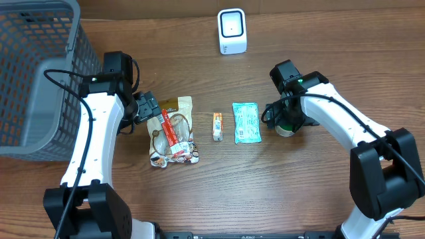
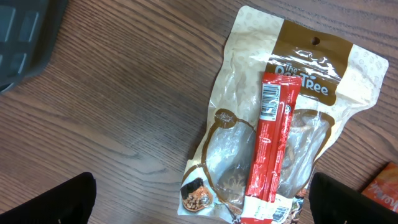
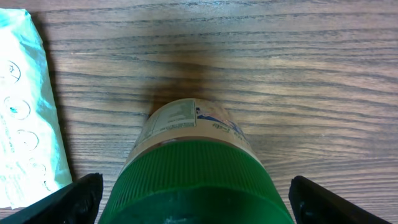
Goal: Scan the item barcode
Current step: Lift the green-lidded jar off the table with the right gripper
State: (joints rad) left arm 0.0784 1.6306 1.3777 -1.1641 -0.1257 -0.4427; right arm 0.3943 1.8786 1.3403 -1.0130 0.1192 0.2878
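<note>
I see a round plastic jar (image 3: 193, 180) with green lid and cream label, a flat teal packet (image 3: 25, 112) printed with small circles, and brown wood-grain worktop (image 3: 311, 74).

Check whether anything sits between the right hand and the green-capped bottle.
Nothing visible does. The open right hand straddles the bottle, one finger on each side; the teal packet lies off to the side, clear of it.

Both arms reach inward over the surface. The left tool (image 1: 149, 108) points down, jaws spread wide. The right tool (image 1: 285, 121) is low, jaws equally wide.
</note>
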